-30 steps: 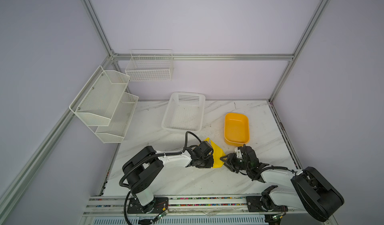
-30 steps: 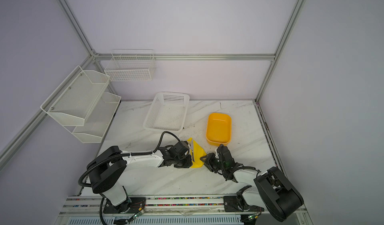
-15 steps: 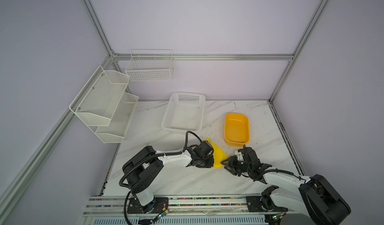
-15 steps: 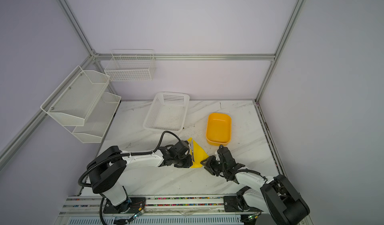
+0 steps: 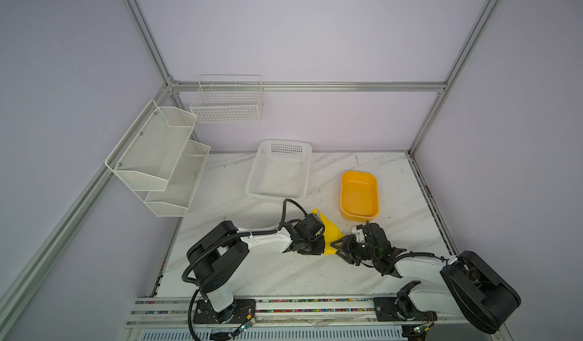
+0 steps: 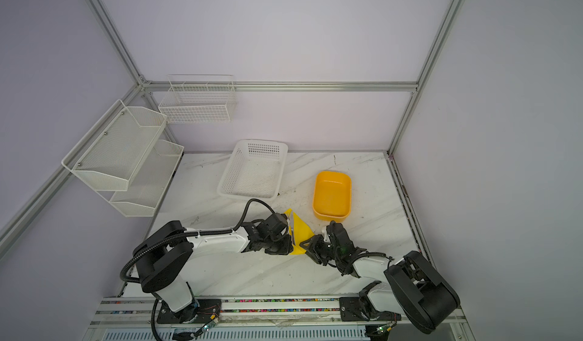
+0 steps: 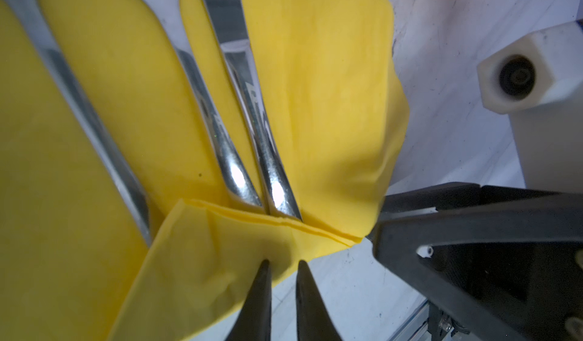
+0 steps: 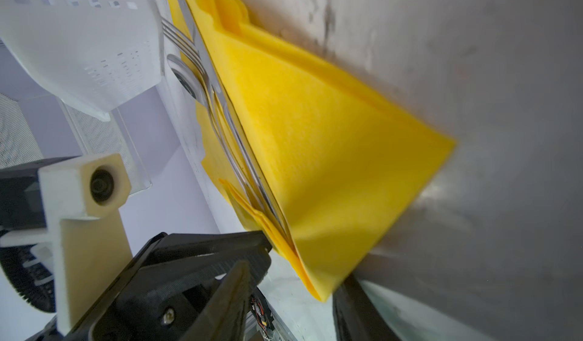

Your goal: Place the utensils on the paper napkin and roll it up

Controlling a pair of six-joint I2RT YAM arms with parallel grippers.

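Utensils (image 7: 249, 109), three silver pieces, lie side by side on the yellow paper napkin (image 7: 331, 102), their handle ends tucked under a folded-over flap of it. In the right wrist view fork tines (image 8: 178, 38) reach past the napkin's far edge at the upper left of the frame. In both top views the napkin shows as a triangle on the marble table (image 5: 284, 276) at lower middle, between the two arms and just below-left of the orange tub (image 5: 359, 194). A white perforated basket (image 5: 279, 169) stands higher in the frame. The left end effector (image 7: 283, 265) has its fingers nearly together, tips at the flap; whether they pinch the paper I cannot tell. The right end effector (image 8: 303, 262) stands with fingers apart, the napkin's near corner between them, one finger touching its edge.
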